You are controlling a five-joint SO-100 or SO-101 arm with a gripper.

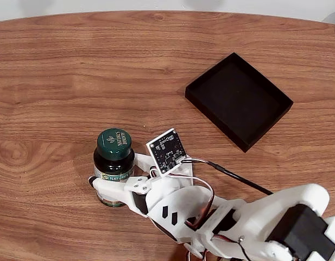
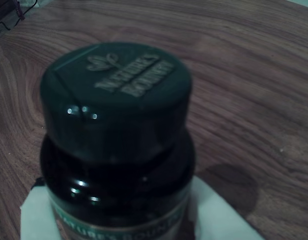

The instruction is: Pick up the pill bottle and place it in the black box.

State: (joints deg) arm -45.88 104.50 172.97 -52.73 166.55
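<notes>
A wood-grain tabletop (image 1: 75, 70) carries two things in the fixed view — the pill bottle (image 1: 114, 157), upright at lower left of centre, and the black box (image 1: 238, 100), set askew at upper right, well apart from it.

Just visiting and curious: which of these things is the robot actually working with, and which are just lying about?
In use:
bottle, upright, the hand around its lower body
black box, empty

Lying about:
nothing loose; just the wooden table underneath
</notes>
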